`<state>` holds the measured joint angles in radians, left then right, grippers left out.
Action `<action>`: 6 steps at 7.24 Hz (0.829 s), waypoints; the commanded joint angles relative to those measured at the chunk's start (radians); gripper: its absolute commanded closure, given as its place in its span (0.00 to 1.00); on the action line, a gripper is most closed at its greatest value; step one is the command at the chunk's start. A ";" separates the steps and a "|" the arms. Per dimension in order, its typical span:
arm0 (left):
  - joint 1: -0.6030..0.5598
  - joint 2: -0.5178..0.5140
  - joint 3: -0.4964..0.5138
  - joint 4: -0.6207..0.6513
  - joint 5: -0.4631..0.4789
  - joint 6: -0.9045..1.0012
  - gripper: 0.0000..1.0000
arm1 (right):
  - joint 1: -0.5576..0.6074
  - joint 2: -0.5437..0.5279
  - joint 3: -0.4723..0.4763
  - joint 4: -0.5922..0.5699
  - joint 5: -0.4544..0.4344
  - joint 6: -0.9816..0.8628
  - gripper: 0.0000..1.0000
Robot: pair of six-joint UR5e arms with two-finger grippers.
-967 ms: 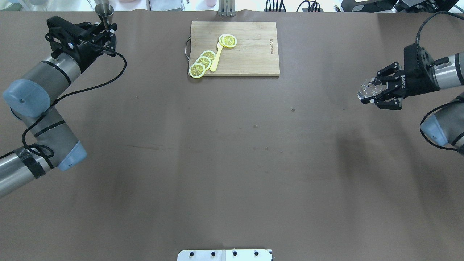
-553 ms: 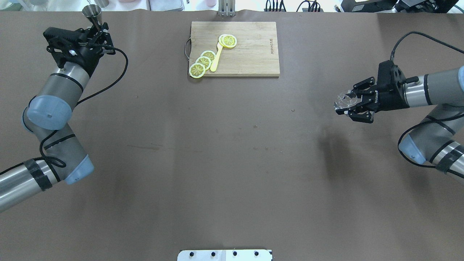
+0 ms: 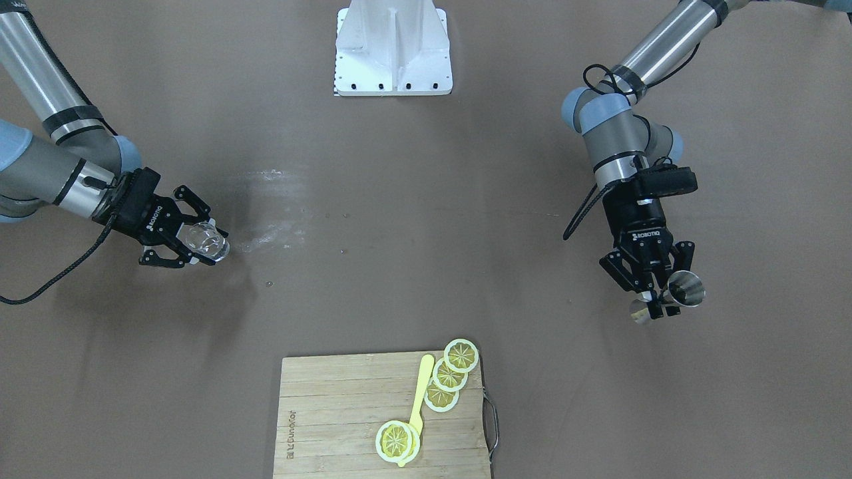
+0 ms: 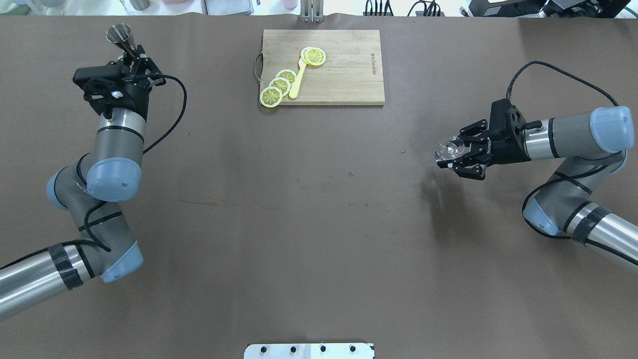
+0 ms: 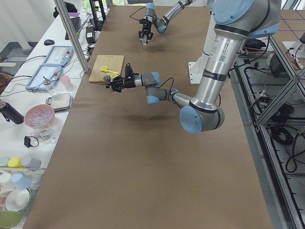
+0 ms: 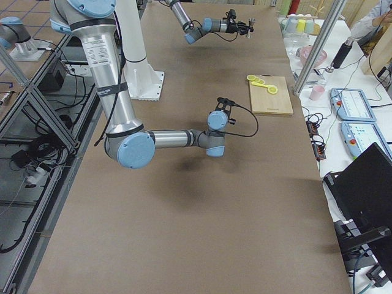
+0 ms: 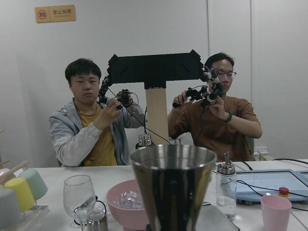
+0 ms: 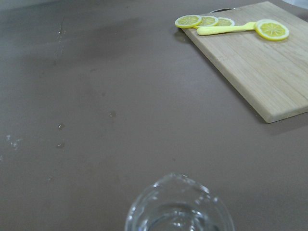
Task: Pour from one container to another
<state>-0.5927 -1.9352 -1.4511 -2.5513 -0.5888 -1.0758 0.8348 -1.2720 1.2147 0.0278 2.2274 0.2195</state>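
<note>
In the overhead view the left arm folds up the frame's left side, its end effector (image 4: 132, 54) pinching one metal cup (image 4: 119, 35) near the worktop's (image 4: 319, 224) top edge. At middle right, the right end effector (image 4: 452, 155) clamps one clear glass (image 4: 448, 148) above the surface. One cutting board (image 4: 349, 75) lies top centre. The arms are well apart, with the wide brown middle between them.
</note>
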 commanded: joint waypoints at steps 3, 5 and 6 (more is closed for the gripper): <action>0.062 0.051 -0.132 0.339 0.146 -0.317 1.00 | -0.016 0.020 -0.056 0.020 0.106 -0.144 1.00; 0.108 0.065 -0.132 0.584 0.231 -0.639 1.00 | -0.016 0.022 -0.082 0.018 0.104 -0.189 1.00; 0.131 0.070 -0.120 0.620 0.231 -0.694 1.00 | -0.016 0.031 -0.095 0.018 0.103 -0.196 1.00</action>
<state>-0.4893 -1.8729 -1.5794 -2.0118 -0.3730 -1.6533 0.8191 -1.2485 1.1374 0.0459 2.3304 0.0384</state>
